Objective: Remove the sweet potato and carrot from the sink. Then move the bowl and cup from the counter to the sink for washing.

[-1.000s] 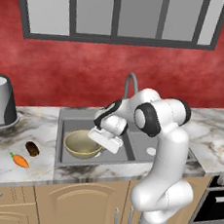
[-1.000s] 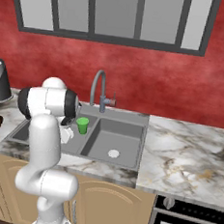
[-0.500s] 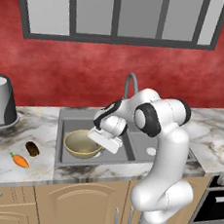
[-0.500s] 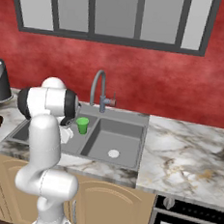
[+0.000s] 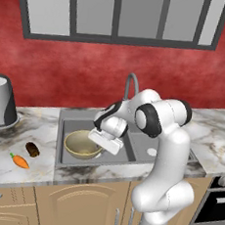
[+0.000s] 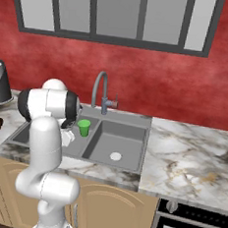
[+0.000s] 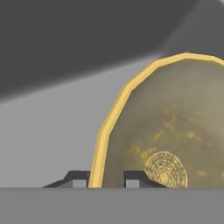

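The olive-tan bowl (image 5: 81, 144) with its yellow rim sits low in the left basin of the grey sink (image 5: 74, 118). My gripper (image 5: 100, 143) is open around the bowl's right rim. In the hand view that rim passes between my two fingertips, my gripper (image 7: 98, 179) astride it, with the bowl (image 7: 175, 131) filling the right side. The green cup (image 6: 83, 127) stands upright by the divider between the basins of the sink (image 6: 128, 137), partly behind my arm. The sweet potato (image 5: 32, 149) and the carrot (image 5: 20, 161) lie on the marble counter (image 5: 13, 143) left of the sink.
The curved faucet (image 5: 131, 84) rises behind the sink, close above my arm. A paper towel roll stands at the counter's far left. The right basin (image 6: 118, 146) holds just its white drain. An oven (image 6: 194, 227) sits under the counter at the right.
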Robot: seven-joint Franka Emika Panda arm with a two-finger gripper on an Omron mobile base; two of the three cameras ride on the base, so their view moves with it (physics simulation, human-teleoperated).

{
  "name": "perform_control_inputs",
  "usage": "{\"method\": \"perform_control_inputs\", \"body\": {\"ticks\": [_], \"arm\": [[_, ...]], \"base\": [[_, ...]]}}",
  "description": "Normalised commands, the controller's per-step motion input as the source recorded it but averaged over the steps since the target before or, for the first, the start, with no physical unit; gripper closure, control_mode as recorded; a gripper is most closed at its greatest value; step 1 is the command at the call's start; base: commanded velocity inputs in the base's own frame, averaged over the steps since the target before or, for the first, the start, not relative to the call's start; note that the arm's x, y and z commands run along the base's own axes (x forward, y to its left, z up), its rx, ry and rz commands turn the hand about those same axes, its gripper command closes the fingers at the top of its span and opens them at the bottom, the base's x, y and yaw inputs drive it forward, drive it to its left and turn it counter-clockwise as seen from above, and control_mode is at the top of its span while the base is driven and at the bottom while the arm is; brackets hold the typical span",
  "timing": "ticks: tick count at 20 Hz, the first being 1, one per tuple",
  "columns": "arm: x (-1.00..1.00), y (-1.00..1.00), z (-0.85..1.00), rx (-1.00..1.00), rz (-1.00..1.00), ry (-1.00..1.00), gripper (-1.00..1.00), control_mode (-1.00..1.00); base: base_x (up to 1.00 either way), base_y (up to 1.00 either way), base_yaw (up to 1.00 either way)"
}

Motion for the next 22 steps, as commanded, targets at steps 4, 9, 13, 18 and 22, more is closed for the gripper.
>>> {"method": "perform_control_inputs", "body": {"ticks": [4,9,13,18,22], "arm": [[-0.02,0.0,-0.04,0.0,0.0,0.0,-1.0,-1.0],[-0.07,-0.01,0.08,0.0,0.0,0.0,-1.0,-1.0],[-0.07,-0.03,0.17,0.0,0.0,0.0,-1.0,-1.0],[-0.1,-0.06,0.26,0.0,0.0,0.0,-1.0,-1.0],[-0.14,-0.06,0.29,0.0,-0.01,-0.01,-1.0,-1.0]], "base": [[0.0,0.0,0.0],[0.0,0.0,0.0],[0.0,0.0,0.0],[0.0,0.0,0.0],[0.0,0.0,0.0]]}}
